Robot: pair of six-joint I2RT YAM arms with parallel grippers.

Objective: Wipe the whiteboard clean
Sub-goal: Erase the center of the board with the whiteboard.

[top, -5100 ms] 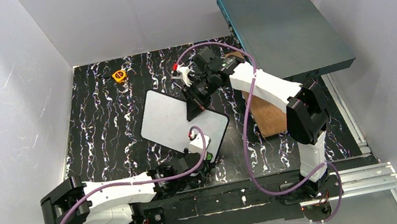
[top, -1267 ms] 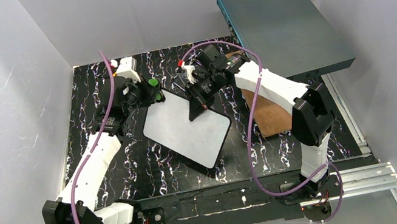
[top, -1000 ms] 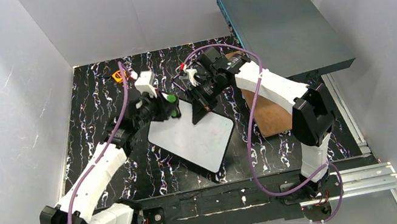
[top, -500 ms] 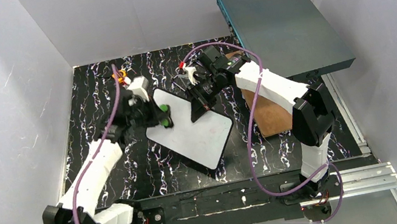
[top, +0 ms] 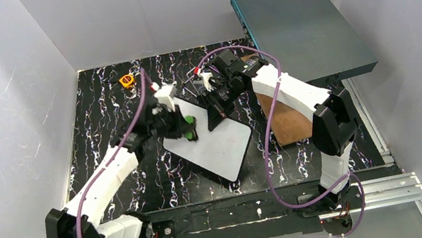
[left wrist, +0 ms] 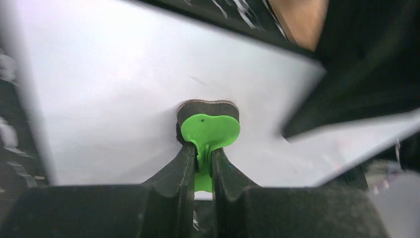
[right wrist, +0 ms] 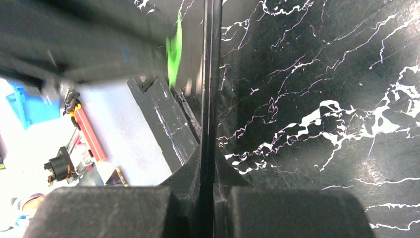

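Observation:
The whiteboard (top: 216, 144) is a blank white board with a thin black frame, tilted up off the black marbled table. My right gripper (top: 216, 106) is shut on its far top edge; in the right wrist view the thin black edge (right wrist: 210, 74) runs between the closed jaws of the right gripper (right wrist: 208, 148). My left gripper (top: 178, 123) is shut on a green eraser (top: 188, 127) that presses on the board's upper left part. In the left wrist view the left gripper (left wrist: 202, 151) pinches the eraser (left wrist: 209, 130) against the white surface (left wrist: 99, 94). I see no writing.
A large grey-teal metal box (top: 300, 25) overhangs the far right. A brown wooden board (top: 288, 124) leans below it, behind the right arm. A small orange tape measure (top: 127, 80) lies at the far left. White walls enclose the table.
My left arm swung from the board's near edge to its far left corner, then slid the green eraser down and right across the upper board. The right gripper kept its hold.

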